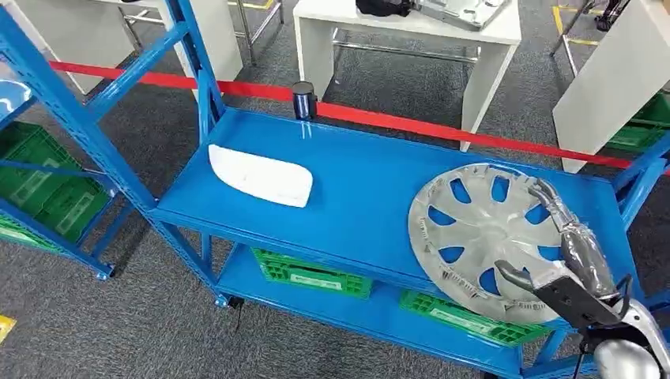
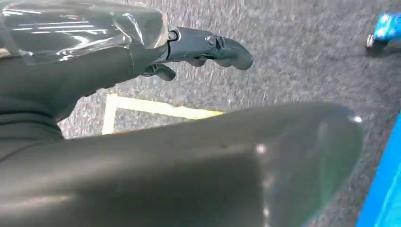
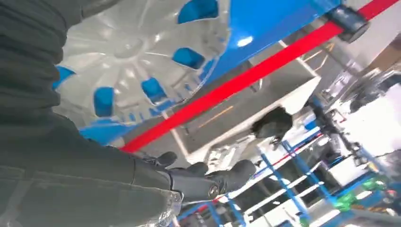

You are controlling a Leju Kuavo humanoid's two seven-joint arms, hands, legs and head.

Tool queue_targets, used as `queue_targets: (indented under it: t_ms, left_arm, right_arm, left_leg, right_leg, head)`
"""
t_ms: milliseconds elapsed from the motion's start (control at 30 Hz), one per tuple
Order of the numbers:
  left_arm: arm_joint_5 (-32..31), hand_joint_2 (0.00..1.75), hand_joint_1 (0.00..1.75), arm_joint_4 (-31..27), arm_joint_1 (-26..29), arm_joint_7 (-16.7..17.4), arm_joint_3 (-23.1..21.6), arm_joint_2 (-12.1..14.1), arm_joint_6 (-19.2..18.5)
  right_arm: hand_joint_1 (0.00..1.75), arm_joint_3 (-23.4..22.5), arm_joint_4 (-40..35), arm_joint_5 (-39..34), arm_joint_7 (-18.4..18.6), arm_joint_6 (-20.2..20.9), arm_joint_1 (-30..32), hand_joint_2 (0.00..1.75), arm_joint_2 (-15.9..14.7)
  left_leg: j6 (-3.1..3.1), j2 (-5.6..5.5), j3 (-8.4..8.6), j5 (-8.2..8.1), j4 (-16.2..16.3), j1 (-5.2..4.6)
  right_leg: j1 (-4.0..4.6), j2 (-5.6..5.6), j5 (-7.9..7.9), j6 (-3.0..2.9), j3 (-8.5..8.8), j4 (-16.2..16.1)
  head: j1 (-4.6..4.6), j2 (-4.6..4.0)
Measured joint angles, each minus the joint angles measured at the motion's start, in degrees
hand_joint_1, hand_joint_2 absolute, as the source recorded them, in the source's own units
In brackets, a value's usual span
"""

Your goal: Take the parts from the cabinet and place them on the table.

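Reaching over the blue shelf point(image 1: 355, 197), the robot's right hand point(image 1: 565, 253) lies on the near right edge of the silver hubcap point(image 1: 482, 237). Its fingers are stretched across the face of the cap and the thumb sticks out toward the cap's middle; I can't tell whether anything is hooked under the rim, so I'd call it resting on the cap and not yet a firm hold. In the right wrist view the same hand point(image 3: 198, 179) looks spread, fingers apart, with the hubcap point(image 3: 137, 71) just beside it.

The hubcap sits at the right end of the shelf, its near edge hanging slightly past the front lip. Well to the left of it on the same shelf lies a white curved cover point(image 1: 261, 175), untouched. Behind the shelf, past a red barrier tape point(image 1: 442, 126), stands a white table point(image 1: 411, 31) with some things already on top, too far off to make out.

The left hand point(image 2: 203, 47) hangs over the grey floor away from the shelf, fingers loosely extended, holding nothing.

By my reckoning the job is barely begun: both parts sit on the shelf, and lifting, carrying and setting down all remain.
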Motion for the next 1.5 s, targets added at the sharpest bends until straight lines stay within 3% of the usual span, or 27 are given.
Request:
queue_targets:
  t_ms: [67,100,133,167,233,267,333,400,467,567,600,633,700,767,800,900,933,967,1000,1067,1133,1200,1267,1300,1367,1467,1500]
  left_arm:
    - [0.0,0.00,0.00,-0.2,0.0,0.0,0.1,-0.3,-0.1]
    - [0.0,0.00,0.00,-0.3,0.0,0.0,0.1,-0.3,-0.2]
    - [0.0,0.00,0.00,-0.3,0.1,0.0,0.2,-0.5,-0.2]
    - [0.0,0.00,0.00,-0.5,0.1,0.0,0.2,-0.5,-0.5]
    - [0.0,0.00,0.00,-0.5,0.1,0.0,0.2,-0.6,-0.6]
    - [0.0,0.00,0.00,-0.6,0.1,0.0,0.2,-0.7,-0.7]
    - [0.0,0.00,0.00,-1.0,0.1,0.0,0.2,-0.7,-0.8]
    - [0.0,0.00,0.00,-1.1,0.1,0.1,0.2,-0.7,-1.0]
    - [-0.1,0.00,0.00,-1.4,0.1,0.0,0.2,-0.6,-1.0]
    - [-0.4,0.00,0.00,-1.4,0.1,0.1,0.2,-0.6,-1.0]
    - [-0.4,0.00,0.00,-1.4,0.1,0.0,0.2,-0.6,-1.0]
    - [-0.4,0.00,0.00,-1.4,0.2,0.0,0.2,-0.6,-1.0]
    - [-0.5,0.00,0.00,-1.4,0.2,0.0,0.2,-0.6,-1.0]
    - [-0.6,0.00,0.00,-1.4,0.1,0.0,0.2,-0.6,-1.0]
    - [-0.8,0.00,0.00,-1.6,0.1,0.0,0.2,-0.3,-1.0]
    - [-1.1,0.00,0.00,-1.6,0.1,-0.1,0.2,-0.3,-1.0]
    - [-1.1,0.00,0.00,-1.6,0.1,-0.1,0.2,-0.3,-1.0]
    - [-1.2,0.00,0.00,-1.6,0.2,-0.1,0.1,-0.2,-1.0]
    - [-1.2,0.00,0.00,-1.6,0.1,-0.1,0.1,-0.3,-1.1]
    - [-1.2,0.00,0.00,-1.6,0.1,-0.1,0.1,-0.3,-1.2]
    - [-1.4,0.00,0.00,-1.6,0.1,-0.1,0.1,-0.3,-1.2]
    - [-1.4,0.00,0.00,-1.6,0.1,-0.2,0.1,-0.3,-1.2]
    - [-1.5,0.00,0.00,-1.6,0.1,-0.2,0.0,-0.3,-1.1]
    - [-1.5,0.00,0.00,-1.5,0.1,-0.2,0.0,-0.3,-0.9]
    - [-1.5,0.00,0.00,-1.5,0.1,-0.4,0.0,-0.2,-0.4]
    - [-1.5,0.00,0.00,-1.2,0.1,-0.5,0.0,0.1,0.1]
    - [-1.5,0.00,0.00,-1.2,0.1,-0.5,0.0,0.1,0.1]
  right_arm:
    - [0.00,-0.2,-0.3,-0.4,0.0,0.6,0.8,1.75,-0.9]
    - [0.00,-0.2,-0.5,-0.6,-0.1,0.9,1.5,1.75,-1.3]
    - [0.00,-0.2,-0.7,-0.8,-0.2,1.2,2.1,1.75,-1.6]
    - [0.00,-0.3,-1.0,-0.8,-0.2,1.6,2.5,1.75,-2.1]
    - [0.00,-0.4,-1.7,-1.0,-0.2,2.2,3.0,1.75,-3.1]
    - [0.00,-0.5,-2.1,-1.2,-0.1,2.7,3.2,1.75,-3.8]
    - [0.00,-0.9,-2.8,-2.0,0.0,3.3,4.3,1.75,-4.8]
    - [0.00,-1.4,-3.3,-2.5,0.0,3.9,5.5,1.75,-6.0]
    - [0.00,-2.2,-4.2,-2.8,0.1,4.8,6.8,1.75,-7.4]
    - [0.00,-3.1,-5.3,-2.7,0.3,5.8,8.7,1.75,-8.8]
    - [0.00,-3.5,-5.5,-2.7,0.4,6.1,9.3,1.75,-9.0]
    - [0.00,-3.8,-5.8,-2.6,0.5,6.3,9.9,1.75,-9.2]
    - [0.00,-4.4,-6.4,-2.5,0.6,6.9,10.7,1.75,-9.5]
    - [0.00,-5.0,-7.2,-2.3,0.8,7.8,11.5,1.75,-10.1]
    - [0.00,-5.3,-7.6,-2.2,0.8,8.1,12.1,1.75,-10.3]
    - [0.00,-6.0,-8.2,-2.0,1.1,9.2,13.9,1.75,-11.0]
    - [0.00,-6.3,-8.6,-1.9,1.1,9.6,14.4,1.75,-11.5]
    - [0.00,-6.6,-8.8,-2.0,1.1,9.8,14.8,1.75,-11.8]
    - [0.00,-7.0,-8.9,-2.0,1.1,10.2,15.0,1.75,-12.3]
    - [0.00,-7.2,-8.9,-1.9,1.1,11.0,15.8,1.75,-13.1]
    - [0.00,-7.2,-8.9,-2.0,0.7,11.1,16.9,1.75,-13.8]
    - [0.00,-7.3,-9.0,-2.0,0.4,11.3,17.4,1.75,-14.5]
    - [0.00,-7.2,-9.0,-1.9,0.4,11.4,17.8,1.75,-15.4]
    - [0.00,-7.1,-9.0,-1.8,0.3,11.4,17.8,1.75,-15.6]
    - [0.00,-6.7,-9.2,-1.6,0.2,11.3,18.2,1.75,-16.0]
    - [0.00,-6.0,-9.2,-1.3,0.2,11.1,18.3,1.75,-16.4]
    - [0.00,-5.8,-9.2,-1.1,0.3,10.9,18.3,1.75,-16.7]
  left_leg:
    - [0.00,-0.04,-0.09,-0.02,0.0,-0.20]
    - [0.02,-0.13,-0.16,-0.04,0.1,-0.29]
    - [0.00,-0.17,-0.16,-0.06,0.1,-0.31]
    - [-0.05,-0.22,-0.15,-0.10,0.2,-0.31]
    - [-0.39,-0.28,-0.18,-0.47,0.8,-0.25]
    - [-0.77,-0.28,-0.31,-0.85,1.5,-0.35]
    - [-1.33,-0.30,-0.56,-1.53,2.1,-0.75]
    - [-1.55,-0.22,-0.51,-1.55,2.1,-0.53]
    - [-2.29,-0.19,-0.93,-2.70,3.5,-0.31]
    - [-3.41,-0.17,-6.41,-9.23,15.4,0.43]
    - [-3.57,-0.16,-8.34,-10.49,19.3,0.56]
    - [-3.61,-0.16,-9.27,-10.27,20.9,0.60]
    - [-3.29,-0.17,-6.83,-6.32,15.1,0.61]
    - [-2.23,-0.26,-1.66,-1.71,4.7,0.36]
    - [-1.89,-0.24,-0.60,-1.93,2.4,0.11]
    - [-1.44,-0.12,-0.82,-1.72,2.2,-0.43]
    - [-0.89,-0.12,-0.58,-1.35,1.5,-0.46]
    - [-0.57,-0.03,0.21,-0.45,0.2,0.15]
    - [-0.24,0.08,0.45,-0.25,-0.2,-0.02]
    - [-0.04,0.08,0.33,-0.19,-0.2,-0.19]
    - [0.00,0.03,0.16,-0.19,-0.1,-0.41]
    - [-0.04,0.00,0.19,-0.22,0.1,-0.41]
    - [-0.55,-0.11,0.07,-0.62,0.9,-0.32]
    - [-0.97,-0.12,-0.10,-0.95,1.6,-0.52]
    - [-1.41,-0.15,-0.36,-1.54,2.1,-0.81]
    - [-1.86,-0.13,-0.44,-1.73,2.5,-0.35]
    - [-2.35,-0.17,-0.98,-3.09,4.1,-0.26]
  right_leg:
    - [0.04,0.00,-3.82,-0.44,-4.47,9.2]
    - [0.04,-0.01,-4.80,-0.23,-6.21,12.7]
    - [0.02,-0.01,-4.54,0.19,-6.53,13.1]
    - [-0.05,-0.02,-3.27,0.84,-5.41,10.7]
    - [-0.29,-0.19,0.72,2.07,-0.26,0.6]
    - [-0.43,-0.43,1.96,2.16,2.27,-4.2]
    - [-0.04,-0.29,2.03,0.74,2.22,-4.4]
    - [0.29,-0.25,2.02,0.12,2.19,-4.4]
    - [-0.39,-0.23,2.32,-0.45,2.68,-4.6]
    - [-0.39,-0.23,2.23,-0.57,2.68,-4.5]
    - [-0.37,-0.24,2.20,-0.60,2.67,-4.5]
    - [-0.37,-0.22,2.18,-0.60,2.70,-4.5]
    - [-0.34,-0.04,2.16,-0.57,2.82,-4.5]
    - [-0.26,0.13,2.15,-0.55,3.01,-4.6]
    - [-0.12,0.19,2.10,-0.44,2.97,-4.6]
    - [-0.29,0.14,2.18,0.59,3.02,-5.1]
    - [-0.22,0.14,2.40,1.05,3.29,-5.6]
    - [-0.34,0.00,2.07,0.96,2.85,-4.6]
    - [-0.13,0.01,0.86,0.68,2.01,-2.9]
    - [-0.09,0.01,-3.25,0.02,-2.07,5.7]
    - [-0.10,0.01,-5.43,0.31,-5.63,13.0]
    - [-0.18,-0.01,-3.24,1.49,-3.60,8.9]
    - [-0.54,-0.22,0.78,2.71,2.29,-2.3]
    - [-0.52,-0.49,1.10,2.15,3.19,-4.4]
    - [-0.25,-0.28,1.34,0.81,3.22,-4.5]
    - [-0.49,-0.25,1.75,-0.17,3.46,-4.6]
    - [-0.45,-0.21,1.84,-0.39,3.52,-4.6]
  head:
    - [-0.07,0.00]
    - [-0.04,0.00]
    - [-0.07,0.00]
    - [-0.07,0.00]
    - [-0.04,0.00]
    - [-0.04,0.00]
    - [-0.20,0.00]
    - [-0.15,0.00]
    - [-0.20,0.00]
    - [-0.37,0.00]
    - [-0.33,0.00]
    - [-0.37,0.00]
    - [-0.37,0.00]
    - [-0.37,0.00]
    - [-0.28,0.00]
    - [-0.31,0.00]
    - [-0.35,0.00]
    - [-0.22,0.00]
    - [-0.22,0.00]
    - [-0.13,0.00]
    - [-0.15,0.00]
    - [-0.17,0.00]
    - [-0.15,0.00]
    - [-0.07,0.00]
    - [-0.13,0.00]
    - [-0.11,0.00]
    - [-0.15,0.00]
